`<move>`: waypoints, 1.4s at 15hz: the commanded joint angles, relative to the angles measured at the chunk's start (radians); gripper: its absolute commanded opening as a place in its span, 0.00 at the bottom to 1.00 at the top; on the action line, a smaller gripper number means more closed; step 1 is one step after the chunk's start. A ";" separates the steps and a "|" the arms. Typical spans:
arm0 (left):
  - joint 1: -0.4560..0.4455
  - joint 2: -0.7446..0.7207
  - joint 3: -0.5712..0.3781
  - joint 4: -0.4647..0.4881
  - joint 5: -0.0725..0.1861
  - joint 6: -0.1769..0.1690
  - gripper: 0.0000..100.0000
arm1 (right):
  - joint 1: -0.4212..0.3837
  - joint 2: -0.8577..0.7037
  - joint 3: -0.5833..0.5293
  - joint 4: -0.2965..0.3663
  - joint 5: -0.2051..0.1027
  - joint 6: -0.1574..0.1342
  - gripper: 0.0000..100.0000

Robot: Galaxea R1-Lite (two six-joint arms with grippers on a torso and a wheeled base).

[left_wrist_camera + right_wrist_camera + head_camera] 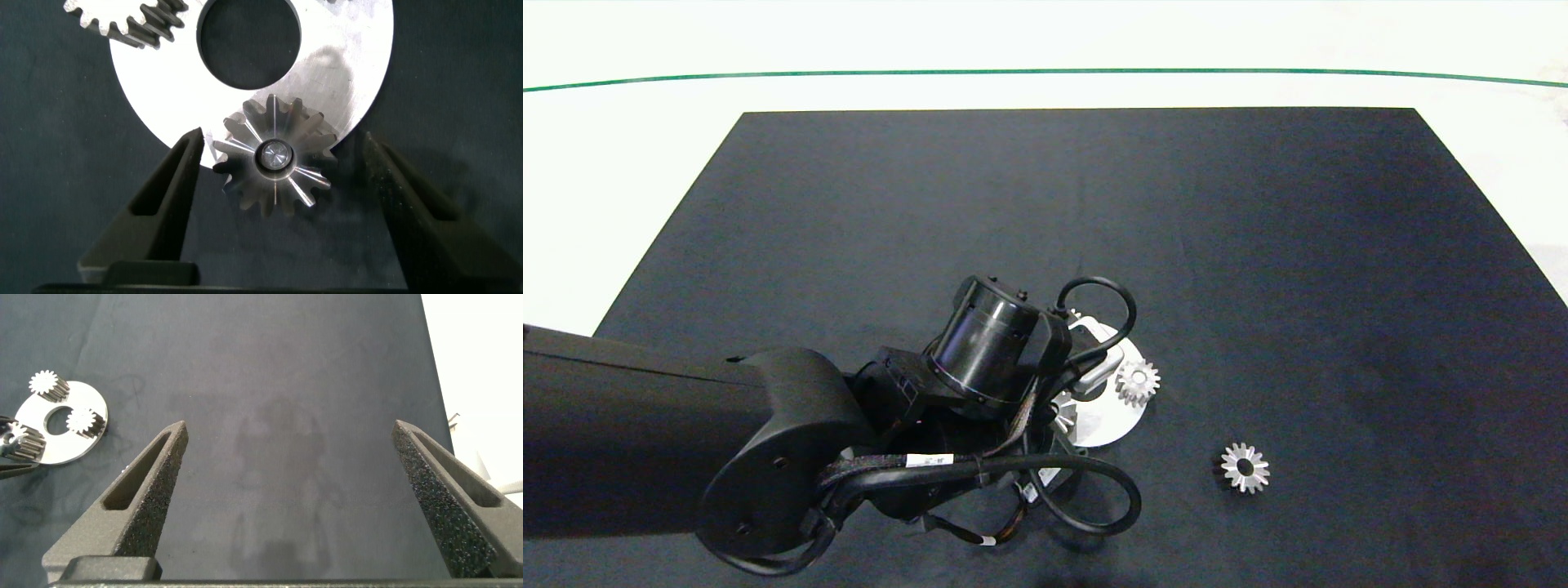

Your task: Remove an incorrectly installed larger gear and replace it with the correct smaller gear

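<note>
Left gripper (278, 175) spread wide around the larger gear (276, 155), gaps on both sides, plate (351, 49) and neighbouring pinion (131, 20) crowding just beyond, open mat (1258, 245) far and right

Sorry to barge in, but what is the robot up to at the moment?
The left gripper is over the round metal plate, its open fingers on either side of the larger gear mounted at the plate's edge, not yet closed on it. The smaller gear lies loose on the black mat. The right gripper hangs open, away from the plate.
</note>
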 commanded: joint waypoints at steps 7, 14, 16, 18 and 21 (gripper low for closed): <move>0.000 0.003 -0.001 -0.004 0.002 -0.001 0.59 | 0.001 0.000 0.000 0.001 0.000 0.000 1.00; 0.000 0.012 -0.001 -0.008 0.002 -0.001 0.45 | 0.000 0.000 0.000 0.001 0.000 0.000 1.00; 0.000 0.012 -0.001 -0.008 0.002 -0.001 0.41 | 0.000 0.000 0.000 0.001 -0.001 0.000 1.00; 0.000 0.014 -0.001 -0.008 0.002 -0.001 0.36 | 0.000 0.000 0.000 0.001 0.000 0.000 1.00; 0.000 0.012 -0.006 -0.004 0.002 0.001 0.30 | 0.000 -0.002 0.000 0.002 -0.001 0.000 1.00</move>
